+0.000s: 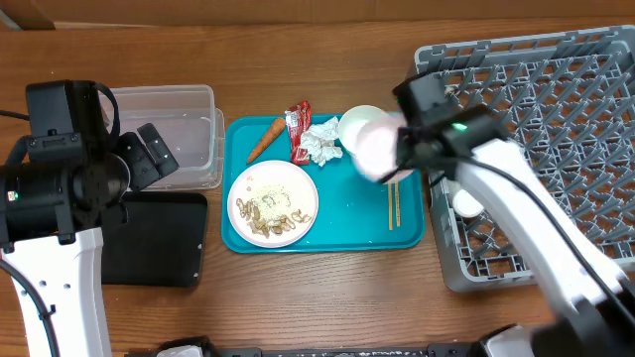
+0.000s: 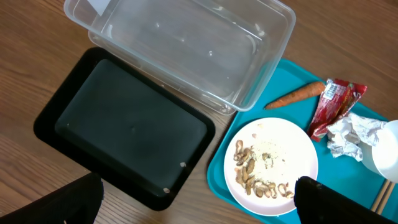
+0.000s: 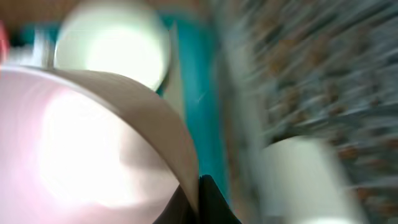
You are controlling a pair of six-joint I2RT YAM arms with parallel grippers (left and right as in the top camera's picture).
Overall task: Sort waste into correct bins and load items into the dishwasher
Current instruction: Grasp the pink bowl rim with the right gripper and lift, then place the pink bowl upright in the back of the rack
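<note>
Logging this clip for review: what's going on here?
The right hand holds a pale pink bowl above the teal tray's edge, beside the grey rack, where a small cup sits. The left hand hangs open over the black tray and clear tub. Carrot, wrapper, tissue, scrap plate and chopsticks lie unsorted on the teal tray.

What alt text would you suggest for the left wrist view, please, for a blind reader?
A clear tub and a black tray sit side by side on a wooden table; beside them a teal tray holds a plate of food scraps, a carrot piece, a red wrapper and a crumpled tissue.
</note>
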